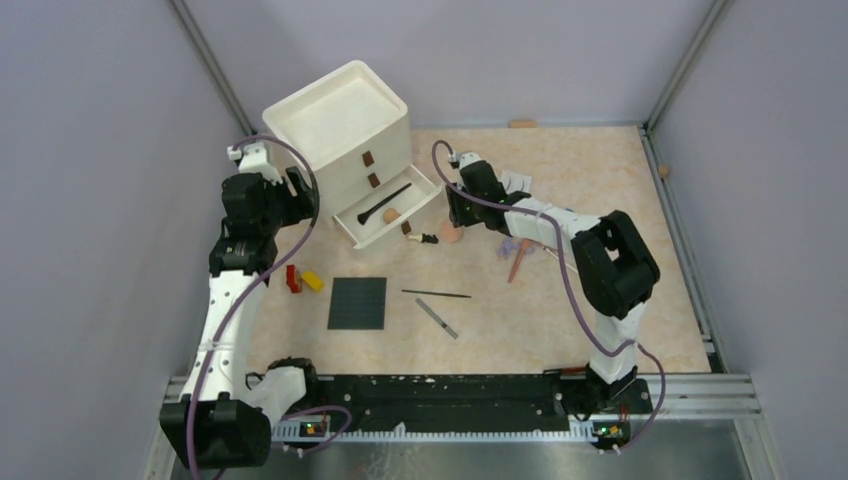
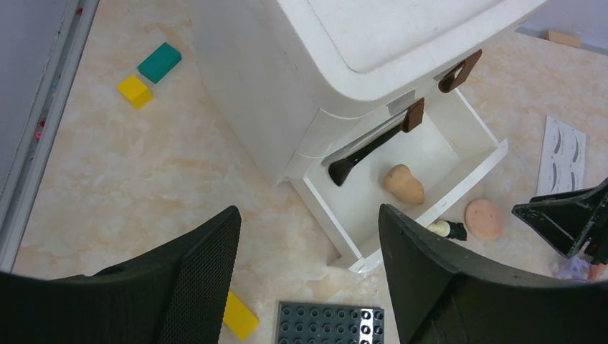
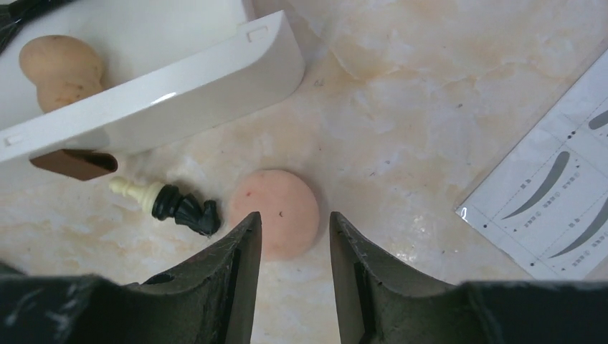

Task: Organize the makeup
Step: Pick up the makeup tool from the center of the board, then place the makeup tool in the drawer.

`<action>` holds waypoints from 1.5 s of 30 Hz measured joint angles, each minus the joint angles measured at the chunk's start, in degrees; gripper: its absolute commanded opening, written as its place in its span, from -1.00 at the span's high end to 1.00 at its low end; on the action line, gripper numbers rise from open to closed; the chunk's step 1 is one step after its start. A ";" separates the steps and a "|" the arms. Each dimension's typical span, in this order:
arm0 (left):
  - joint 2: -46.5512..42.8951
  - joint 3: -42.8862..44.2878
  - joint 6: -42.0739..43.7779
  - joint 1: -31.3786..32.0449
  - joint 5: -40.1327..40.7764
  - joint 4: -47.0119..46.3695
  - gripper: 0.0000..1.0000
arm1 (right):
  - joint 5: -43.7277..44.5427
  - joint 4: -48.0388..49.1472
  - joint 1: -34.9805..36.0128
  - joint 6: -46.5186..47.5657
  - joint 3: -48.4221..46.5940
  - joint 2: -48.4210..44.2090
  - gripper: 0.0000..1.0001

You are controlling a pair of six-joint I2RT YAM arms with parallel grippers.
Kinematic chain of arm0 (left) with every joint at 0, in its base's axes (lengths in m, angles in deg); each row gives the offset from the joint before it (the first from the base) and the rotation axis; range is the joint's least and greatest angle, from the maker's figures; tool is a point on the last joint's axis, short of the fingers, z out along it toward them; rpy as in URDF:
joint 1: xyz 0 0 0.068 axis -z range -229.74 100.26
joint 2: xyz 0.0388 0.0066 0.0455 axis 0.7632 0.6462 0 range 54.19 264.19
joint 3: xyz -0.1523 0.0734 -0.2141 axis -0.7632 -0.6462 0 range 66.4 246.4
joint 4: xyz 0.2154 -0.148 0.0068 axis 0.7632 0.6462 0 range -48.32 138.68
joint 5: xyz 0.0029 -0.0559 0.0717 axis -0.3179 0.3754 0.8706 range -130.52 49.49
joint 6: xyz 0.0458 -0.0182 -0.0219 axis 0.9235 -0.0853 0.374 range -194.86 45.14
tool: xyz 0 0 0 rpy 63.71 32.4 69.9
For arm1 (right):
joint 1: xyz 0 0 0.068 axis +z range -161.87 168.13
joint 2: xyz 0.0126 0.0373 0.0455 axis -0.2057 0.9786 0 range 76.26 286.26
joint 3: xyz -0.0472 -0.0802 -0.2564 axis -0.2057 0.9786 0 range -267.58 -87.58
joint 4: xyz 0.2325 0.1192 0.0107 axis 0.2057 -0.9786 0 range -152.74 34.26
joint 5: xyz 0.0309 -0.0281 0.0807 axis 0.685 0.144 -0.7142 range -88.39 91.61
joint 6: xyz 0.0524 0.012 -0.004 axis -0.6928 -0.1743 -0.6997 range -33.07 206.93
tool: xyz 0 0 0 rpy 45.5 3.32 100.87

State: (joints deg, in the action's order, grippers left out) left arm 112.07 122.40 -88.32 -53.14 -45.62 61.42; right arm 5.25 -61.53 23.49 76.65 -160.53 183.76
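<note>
My right gripper [image 3: 294, 215] is open, its tips either side of the near edge of the round peach puff [image 3: 283, 192] on the table, just in front of the open drawer [image 3: 165, 100]. A small cream tube with a black cap [image 3: 168, 204] lies left of the puff. The drawer [image 1: 395, 212] holds a black brush [image 2: 366, 152] and a beige sponge [image 2: 403, 183]. The white eyelash card [image 3: 552, 201] lies to the right. My left gripper [image 2: 308, 215] is open and empty beside the white drawer unit [image 1: 340, 125]. Two thin pencils [image 1: 435, 294] lie mid-table.
A dark studded plate [image 1: 357, 302] lies in front of the drawers. Red and yellow bricks [image 1: 300, 280] sit left of it, and a green brick [image 2: 159, 61] and a yellow one lie beside the unit. Pink items [image 1: 515, 255] lie under my right arm.
</note>
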 measured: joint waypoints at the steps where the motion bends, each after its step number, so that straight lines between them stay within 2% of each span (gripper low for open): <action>1: 0.00 0.00 0.00 0.00 0.04 0.04 -0.53 | 0.20 -0.48 -0.11 -1.40 -0.98 0.87 0.23; 6: -0.02 0.00 0.00 0.00 0.13 0.42 -0.52 | 0.02 -2.67 -0.61 -6.99 -2.82 4.37 0.26; 13: -0.42 -0.02 0.07 0.02 0.20 1.29 -0.49 | 0.39 -5.66 -0.68 -9.53 -2.86 6.80 0.30; 22: -0.42 -1.01 0.13 0.07 0.26 1.36 -0.49 | -0.31 -5.40 -0.68 -10.19 -2.86 7.19 1.00; 29: -0.44 -1.33 0.13 0.07 0.24 1.33 -0.48 | 1.11 -4.37 -0.68 -9.64 -2.01 6.56 1.00; 35: -0.85 -1.40 0.13 0.07 0.24 1.31 -0.49 | 4.09 -3.65 -0.66 -5.84 0.11 1.44 1.00; 40: -1.14 -1.40 0.13 0.07 0.20 1.31 -0.48 | 4.04 1.01 0.70 -2.78 -0.57 -3.76 1.00; 43: -1.14 -1.40 0.13 0.07 0.17 1.31 -0.48 | 1.84 3.91 2.40 -2.95 -4.17 -3.58 1.00; 45: -1.16 -1.40 0.13 0.07 0.15 1.31 -0.49 | 0.07 4.98 3.63 -3.39 -8.41 -1.77 0.57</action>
State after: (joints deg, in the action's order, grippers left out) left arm 110.92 121.01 -88.19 -53.08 -45.47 62.74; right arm 5.31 -56.54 27.11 73.26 -168.94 181.99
